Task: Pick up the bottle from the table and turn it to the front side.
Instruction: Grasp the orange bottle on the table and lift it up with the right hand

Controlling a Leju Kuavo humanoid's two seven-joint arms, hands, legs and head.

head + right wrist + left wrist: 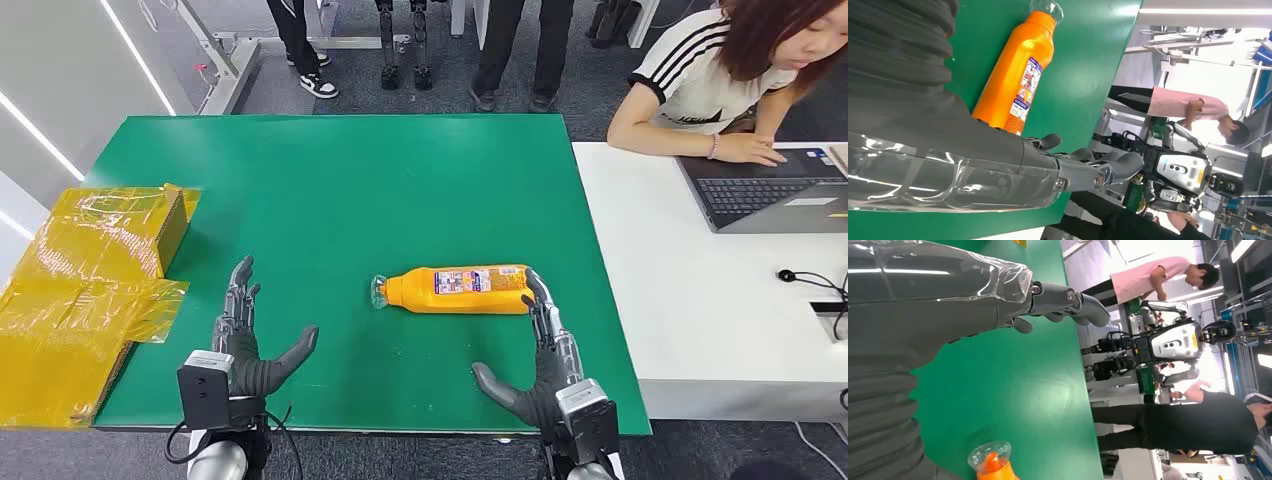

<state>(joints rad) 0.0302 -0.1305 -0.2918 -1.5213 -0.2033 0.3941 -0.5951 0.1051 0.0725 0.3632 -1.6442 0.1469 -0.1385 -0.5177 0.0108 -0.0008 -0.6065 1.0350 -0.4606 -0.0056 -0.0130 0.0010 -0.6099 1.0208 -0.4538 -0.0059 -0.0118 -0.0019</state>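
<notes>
An orange bottle [457, 290] with a clear cap lies on its side on the green table [330, 190], cap pointing left, its printed label facing up. My right hand [535, 355] is spread open in front of the bottle's base; contact cannot be told. The right wrist view has the bottle [1015, 72] beyond my right hand [998, 160]. My left hand [248, 335] hovers open over the table, well left of the cap. The capped neck [990, 462] appears past my left hand [948, 295] in the left wrist view.
A yellow taped cardboard box [85, 290] lies at the table's left edge. A white desk [700, 300] adjoins on the right, where a person [725, 70] works at a laptop [770, 190]. People's legs stand beyond the far edge. Another robot [1175, 175] stands behind.
</notes>
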